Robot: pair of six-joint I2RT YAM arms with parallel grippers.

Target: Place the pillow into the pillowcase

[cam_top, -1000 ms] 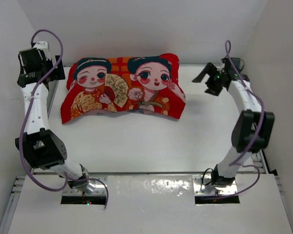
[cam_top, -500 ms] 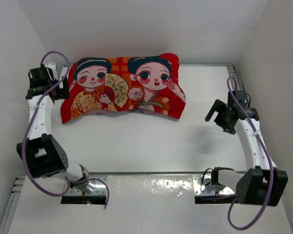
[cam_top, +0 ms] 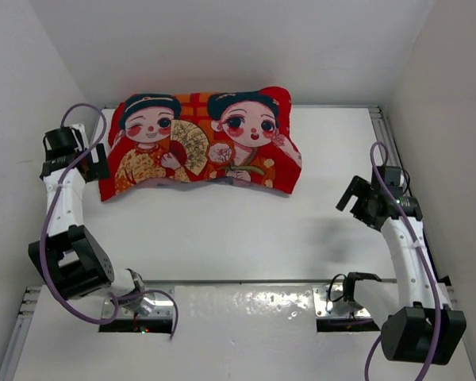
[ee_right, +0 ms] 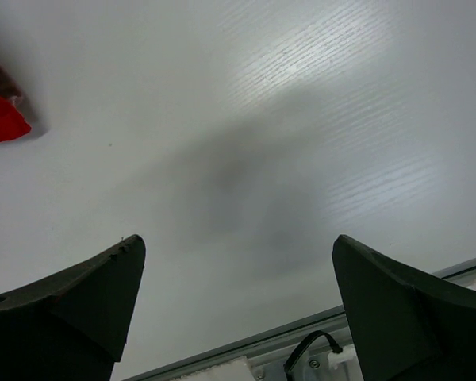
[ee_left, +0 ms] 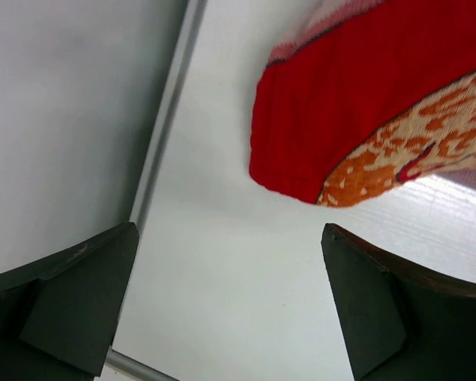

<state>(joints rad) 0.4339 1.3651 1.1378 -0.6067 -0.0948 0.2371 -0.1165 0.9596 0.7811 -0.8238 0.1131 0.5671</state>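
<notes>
The red pillowcase, printed with two cartoon children and a fan, lies plump and flat at the back of the table. No white pillow shows anywhere. My left gripper hangs open just left of the pillowcase's near left corner, apart from it, with bare table between its fingers. Over the bare table at the right, my right gripper is open and empty, well away from the pillowcase. Only a red tip of the pillowcase shows at the left edge of the right wrist view.
White walls close in the table on the left, back and right. A metal rail runs along the left edge beside my left gripper. Another rail with a black cable lies below my right gripper.
The right arm swung from the back right corner toward the near right and lowered. The left gripper came down from the back left to beside the pillowcase's left corner.
</notes>
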